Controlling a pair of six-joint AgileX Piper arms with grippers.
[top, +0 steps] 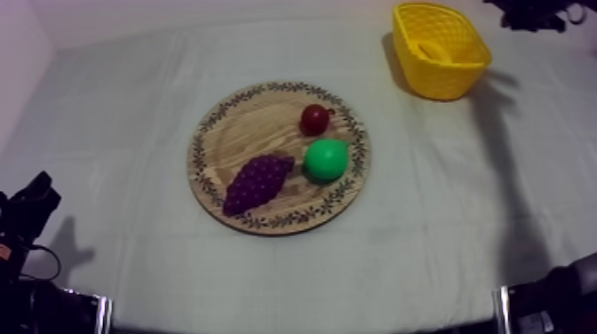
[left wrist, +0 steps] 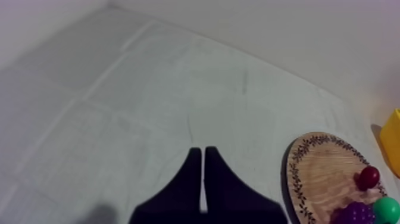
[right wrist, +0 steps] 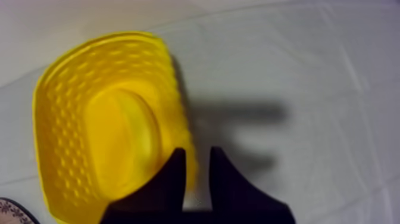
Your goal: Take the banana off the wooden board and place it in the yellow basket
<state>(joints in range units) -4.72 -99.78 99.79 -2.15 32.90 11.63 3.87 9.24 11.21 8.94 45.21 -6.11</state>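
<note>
The banana lies inside the yellow basket at the table's far right. In the right wrist view it is a smooth yellow shape on the floor of the basket. My right gripper hangs open by the basket's right side, nothing between its fingers. The round wooden board sits mid-table with a small red fruit, a green pear and purple grapes. My left gripper is shut on nothing, low at the left, well short of the board.
My right arm comes in at the far right corner beside the basket and casts a long shadow down the cloth. The left arm rests at the near left. Bare grey-white cloth lies all around the board.
</note>
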